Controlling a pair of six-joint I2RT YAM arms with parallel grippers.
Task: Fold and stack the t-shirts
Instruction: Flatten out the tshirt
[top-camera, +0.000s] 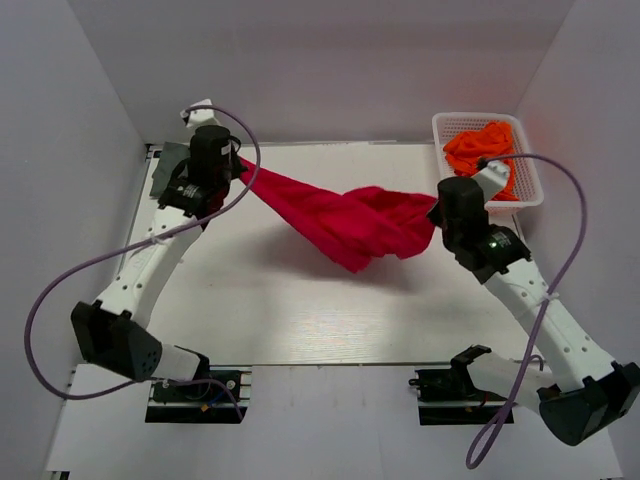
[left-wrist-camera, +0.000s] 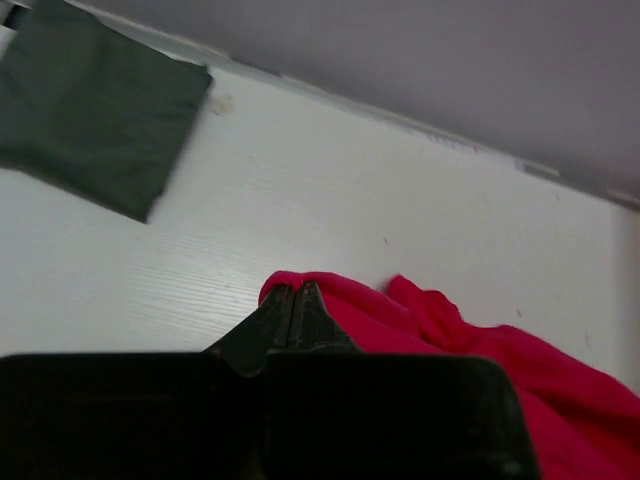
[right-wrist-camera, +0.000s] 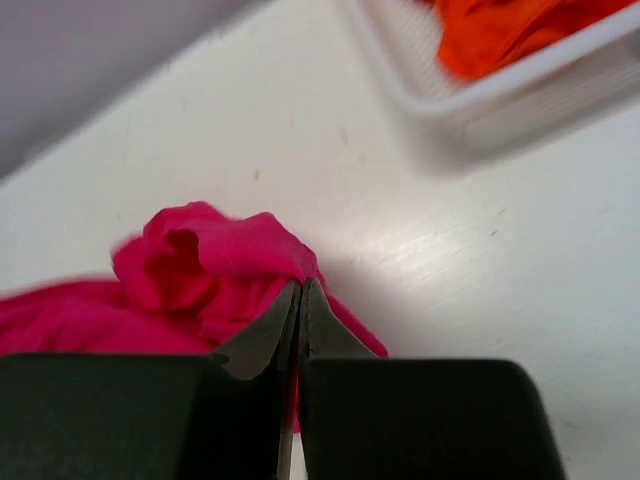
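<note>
The crimson red t-shirt (top-camera: 350, 225) hangs stretched across the middle of the top view, one end pinched at centre left and the other at centre right. Its bunched middle sags toward the white table (top-camera: 300, 320), though whether the lowest fold touches the surface is hard to tell from above.

The left gripper (top-camera: 238, 170) has its fingers pressed together on the shirt's left end. In the left wrist view the fingertips meet at a fold of red cloth (left-wrist-camera: 480, 370). The right gripper (top-camera: 437, 212) is likewise clamped on the other end, and in the right wrist view the fabric (right-wrist-camera: 210, 270) puffs up just beyond its closed tips (right-wrist-camera: 300, 295).

A dark grey-green t-shirt (top-camera: 170, 165) lies flat and folded at the upper left of the table, partly under the left arm. Bright orange t-shirts (top-camera: 485, 150) are heaped in a white mesh basket (top-camera: 440, 125) at the upper right.
</note>
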